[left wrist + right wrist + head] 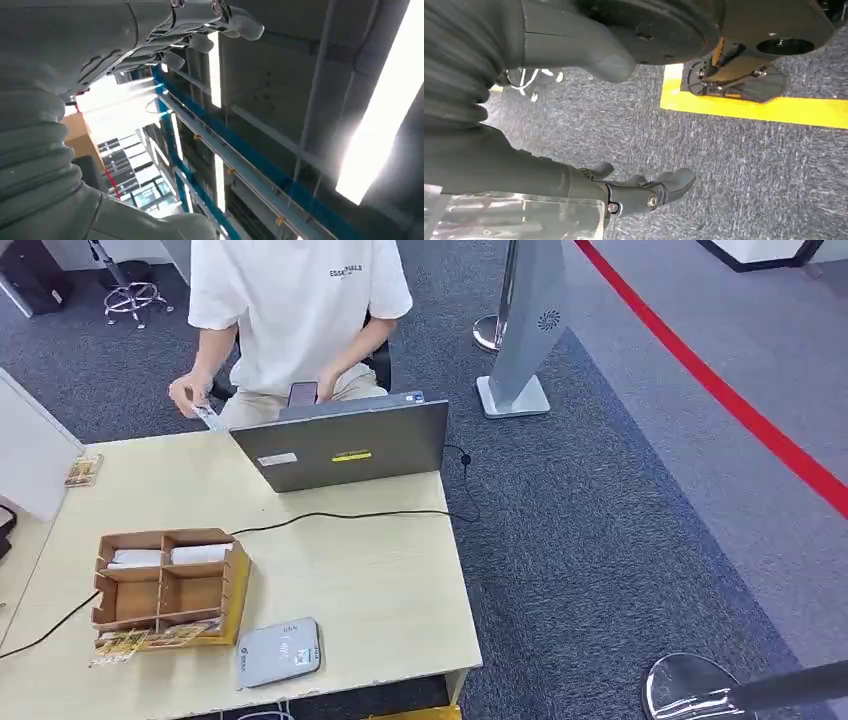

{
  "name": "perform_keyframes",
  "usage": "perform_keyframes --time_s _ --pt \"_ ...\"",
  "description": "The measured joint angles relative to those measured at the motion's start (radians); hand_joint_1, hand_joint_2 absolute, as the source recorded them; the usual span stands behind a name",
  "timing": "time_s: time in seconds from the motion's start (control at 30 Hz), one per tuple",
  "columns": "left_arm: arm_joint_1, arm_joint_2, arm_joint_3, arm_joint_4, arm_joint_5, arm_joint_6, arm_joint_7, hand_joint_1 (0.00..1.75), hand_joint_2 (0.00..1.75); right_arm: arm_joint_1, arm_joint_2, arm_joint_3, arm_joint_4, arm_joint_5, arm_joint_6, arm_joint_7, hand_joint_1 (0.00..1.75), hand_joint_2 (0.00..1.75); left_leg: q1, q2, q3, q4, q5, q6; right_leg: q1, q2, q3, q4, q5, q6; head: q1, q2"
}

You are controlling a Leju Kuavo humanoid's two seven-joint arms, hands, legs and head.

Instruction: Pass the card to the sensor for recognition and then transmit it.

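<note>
A grey card sensor (278,652) lies flat at the table's near edge. Just left of it, patterned cards (130,642) sit in the front slot of a wooden compartment box (236,585). Another patterned card (83,470) lies at the table's far left. A seated person in a white shirt (295,310) holds a small flat thing (208,418) over the far edge. My left hand (200,35) is raised against the ceiling, its fingers apart and holding nothing. My right hand (644,192) hangs over the carpet, fingers loosely spread and holding nothing.
A grey laptop (345,445) stands open at the table's far side, its back toward me, with a black cable (340,515) trailing across the tabletop (380,590). White packets (170,557) fill the box's rear cells. A grey stand (525,330) and a red barrier belt (720,390) lie to the right.
</note>
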Motion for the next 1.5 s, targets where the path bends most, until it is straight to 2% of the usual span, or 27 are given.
perform_keyframes --time_s 0.1,0.33,1.5 --pt "-0.042 0.017 -0.028 0.016 -0.039 -0.024 0.034 0.0 1.75 0.001 -0.001 0.0 0.001 0.0 0.0 0.002 0.0 1.75 0.0 -0.001 -0.001 0.0 0.0 0.0 0.0 -0.002 0.0 0.0 0.0 0.0 0.002 0.0" --pt "-0.137 0.066 -0.11 0.085 -0.189 -0.124 0.136 0.0 1.75 0.0 -0.005 0.003 0.002 0.002 0.011 0.015 0.0 1.75 0.0 0.0 0.0 0.0 0.0 0.0 0.0 0.0 0.0 0.0 0.001 0.0 0.0 0.0" --pt "-0.648 0.298 -0.56 0.633 -0.864 -0.675 0.67 0.0 1.75 -0.002 -0.046 0.003 0.007 0.019 0.046 0.084 0.0 1.75 0.0 0.001 -0.002 0.001 0.001 0.001 0.0 0.001 -0.001 0.0 0.002 0.001 0.0 0.0"
